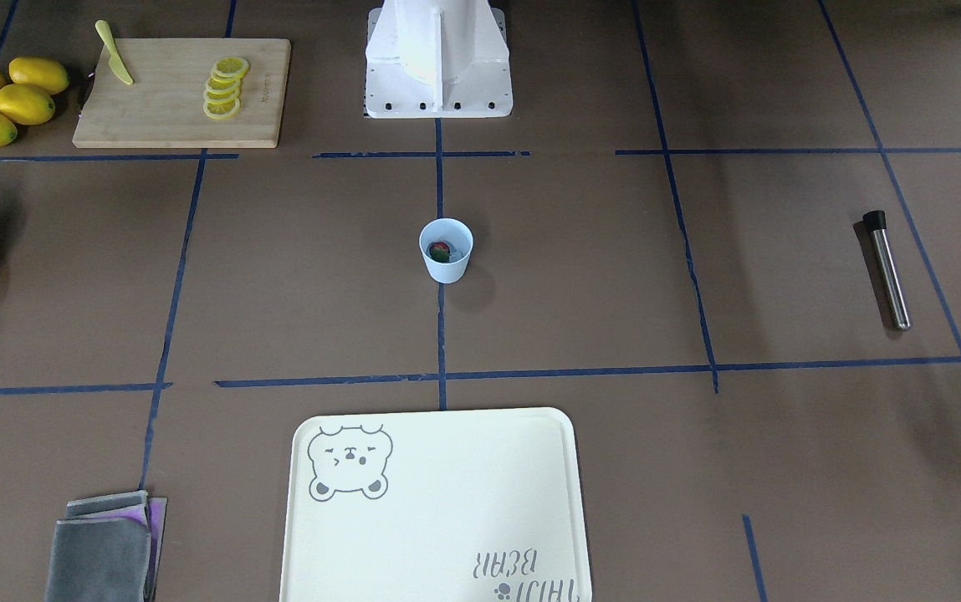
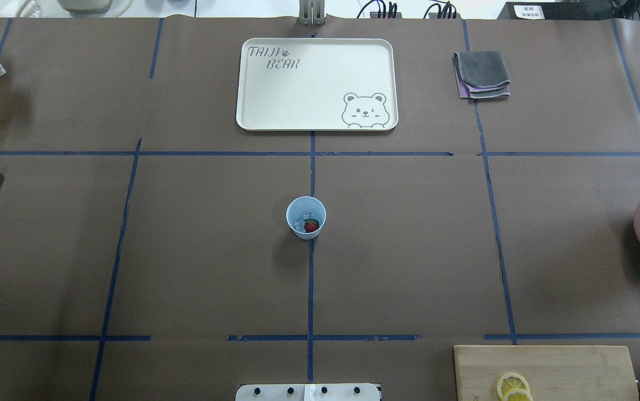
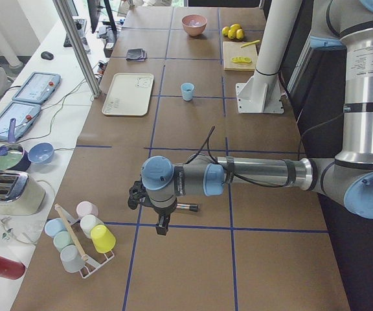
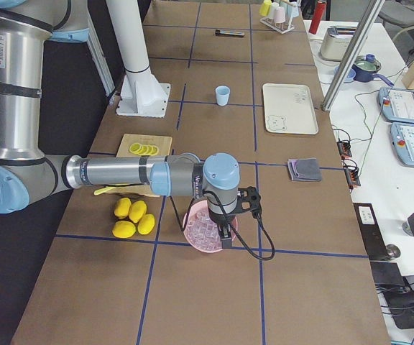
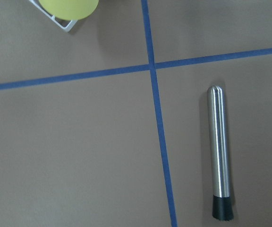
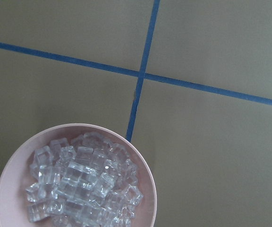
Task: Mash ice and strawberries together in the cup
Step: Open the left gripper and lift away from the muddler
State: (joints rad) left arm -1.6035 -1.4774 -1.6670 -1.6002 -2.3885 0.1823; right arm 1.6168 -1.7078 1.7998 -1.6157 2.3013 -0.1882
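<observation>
L gripper (image 3: pixel 162 225): seen only in the side view, so I cannot tell how far the jaws are apart. I see nothing held. It hangs above the table near a metal rod (image 5: pixel 219 151), which lies flat beside a tape line. No fingers show in the L wrist view.

R gripper (image 4: pixel 225 236): also side view only, so jaw state cannot be told. It hangs over a pink bowl (image 6: pixel 13 161) of ice cubes (image 6: pixel 81 182).

Cup (image 2: pixel 306 218): upright at table centre, on the middle tape line. Inside it are a red strawberry (image 2: pixel 311 225) and ice (image 2: pixel 299 224), side by side. Cup is well apart from both grippers, roughly between them.
</observation>
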